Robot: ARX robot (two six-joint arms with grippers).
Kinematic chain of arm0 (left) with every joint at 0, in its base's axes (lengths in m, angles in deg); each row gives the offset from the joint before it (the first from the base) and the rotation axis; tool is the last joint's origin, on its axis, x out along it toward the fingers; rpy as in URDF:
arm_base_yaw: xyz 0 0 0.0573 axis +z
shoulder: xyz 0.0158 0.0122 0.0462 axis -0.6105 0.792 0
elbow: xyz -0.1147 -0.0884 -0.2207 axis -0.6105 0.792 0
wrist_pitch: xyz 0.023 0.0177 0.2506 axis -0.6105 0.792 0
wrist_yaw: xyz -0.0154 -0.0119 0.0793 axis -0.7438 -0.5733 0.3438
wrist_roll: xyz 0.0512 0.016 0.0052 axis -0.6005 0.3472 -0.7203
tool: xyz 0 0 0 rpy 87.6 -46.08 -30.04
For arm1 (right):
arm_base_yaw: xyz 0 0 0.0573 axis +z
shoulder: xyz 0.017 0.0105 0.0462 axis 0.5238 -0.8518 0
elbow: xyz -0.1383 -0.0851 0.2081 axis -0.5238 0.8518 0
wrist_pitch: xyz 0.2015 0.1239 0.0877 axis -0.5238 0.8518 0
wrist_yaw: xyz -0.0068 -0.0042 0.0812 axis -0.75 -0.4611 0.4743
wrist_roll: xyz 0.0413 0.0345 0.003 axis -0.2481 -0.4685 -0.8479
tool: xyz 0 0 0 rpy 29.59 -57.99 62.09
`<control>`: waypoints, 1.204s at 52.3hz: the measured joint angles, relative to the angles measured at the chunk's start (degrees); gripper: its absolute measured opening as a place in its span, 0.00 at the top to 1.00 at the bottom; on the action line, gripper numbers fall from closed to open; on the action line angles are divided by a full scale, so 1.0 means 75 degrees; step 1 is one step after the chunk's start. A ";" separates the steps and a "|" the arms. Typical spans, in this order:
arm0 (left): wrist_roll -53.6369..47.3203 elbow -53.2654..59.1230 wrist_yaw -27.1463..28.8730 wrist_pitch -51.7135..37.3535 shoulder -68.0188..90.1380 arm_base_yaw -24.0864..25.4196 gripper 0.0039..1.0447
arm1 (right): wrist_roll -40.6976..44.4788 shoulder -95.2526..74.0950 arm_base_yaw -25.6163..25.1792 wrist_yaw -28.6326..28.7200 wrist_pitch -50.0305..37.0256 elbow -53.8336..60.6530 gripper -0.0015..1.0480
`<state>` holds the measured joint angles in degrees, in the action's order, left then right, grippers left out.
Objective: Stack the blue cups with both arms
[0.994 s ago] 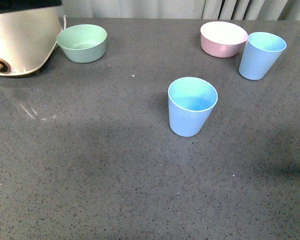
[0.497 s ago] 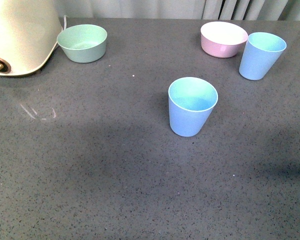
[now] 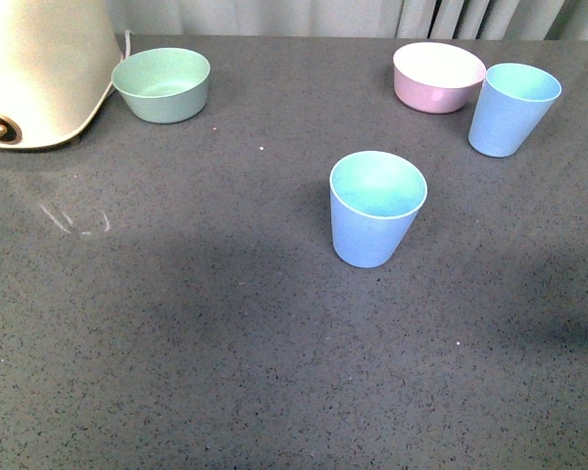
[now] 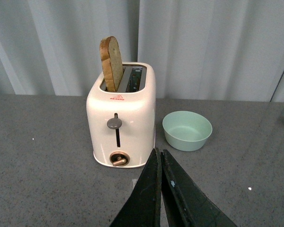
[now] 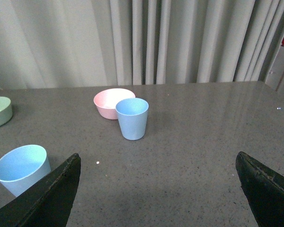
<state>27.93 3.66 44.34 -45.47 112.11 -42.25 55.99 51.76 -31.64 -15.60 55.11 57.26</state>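
Observation:
Two light blue cups stand upright on the grey table. One cup (image 3: pixel 375 208) is near the middle; it shows in the right wrist view (image 5: pixel 22 169) beside one jaw. The other cup (image 3: pixel 511 108) stands at the far right next to the pink bowl (image 3: pixel 437 75); the right wrist view shows it (image 5: pixel 132 118) ahead, with the pink bowl (image 5: pixel 110 102) behind it. My right gripper (image 5: pixel 158 163) is open and empty above the table. My left gripper (image 4: pixel 160 153) is shut and empty, facing the toaster. Neither gripper shows in the front view.
A cream toaster (image 4: pixel 122 120) with a slice of bread in it stands at the far left (image 3: pixel 34 73). A mint-green bowl (image 3: pixel 162 84) sits beside it (image 4: pixel 187 130). Curtains hang behind the table's far edge.
A dark shape over the toaster at the top left of the front view a second ago is gone. Cups and bowls have not moved.

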 joint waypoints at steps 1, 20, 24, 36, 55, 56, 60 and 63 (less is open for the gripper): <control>0.0000 0.0026 -0.0032 0.0020 -0.0044 0.0017 0.99 | 0.0000 0.0000 0.0000 0.0000 0.0000 0.0000 0.09; -0.0006 0.0653 -0.0592 0.0866 -0.1501 0.0589 0.99 | 0.0000 0.0000 0.0000 0.0003 0.0000 0.0000 0.09; -0.0006 0.0781 -0.0592 0.1070 -0.1827 0.0592 0.99 | 0.0000 0.0000 0.0000 0.0000 0.0000 0.0000 0.09; -0.0006 0.1113 -0.0589 0.1390 -0.2521 0.0592 0.99 | 0.0000 0.0000 0.0000 0.0003 0.0000 0.0000 0.09; -0.0006 0.1116 -0.0589 0.2731 -0.3987 0.0592 0.99 | 0.0000 0.0000 0.0000 0.0000 0.0000 0.0000 0.09; -0.0006 0.1116 -0.0589 0.2806 -0.4071 0.0592 0.99 | 0.0000 0.0000 0.0000 0.0000 0.0000 0.0000 0.09; -0.0006 0.1116 -0.0592 0.3089 -0.4360 0.0592 0.99 | 0.0000 0.0000 0.0000 0.0000 0.0000 0.0000 0.09; -0.0009 0.1116 -0.0589 0.3319 -0.4599 0.0592 0.99 | 0.0000 0.0000 0.0000 0.0000 0.0000 0.0000 0.09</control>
<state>27.86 12.03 39.92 -20.58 77.62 -37.81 55.99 51.76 -31.64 -15.60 55.11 57.26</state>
